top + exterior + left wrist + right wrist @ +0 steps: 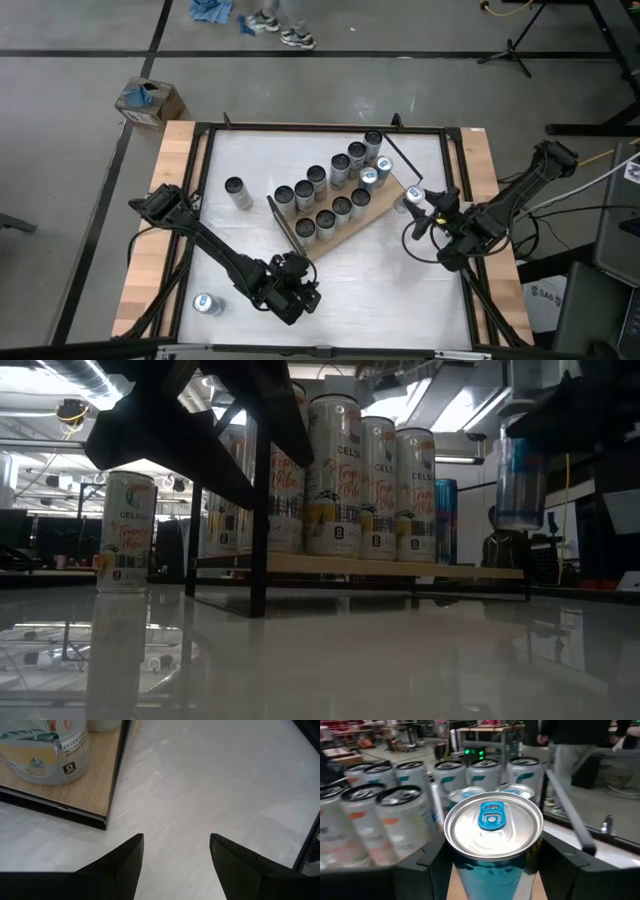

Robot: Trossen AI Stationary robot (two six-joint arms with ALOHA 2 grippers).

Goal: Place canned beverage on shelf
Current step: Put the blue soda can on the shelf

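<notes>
Your right gripper [492,865] pinches an upright blue can [414,196] just off the shelf's [375,215] right end, clear of the table [380,290]. Your left gripper [176,852] hangs spread and empty near the shelf's dark-panel end. Two cans stand apart at the table's left.

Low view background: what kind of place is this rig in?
Probably a robotics lab or workshop, not a shop. The white tabletop sits on a grey concrete floor with a black tripod stand nearby, and bright ceiling lights hang over cluttered benches behind the light-brown wooden shelf board.
</notes>
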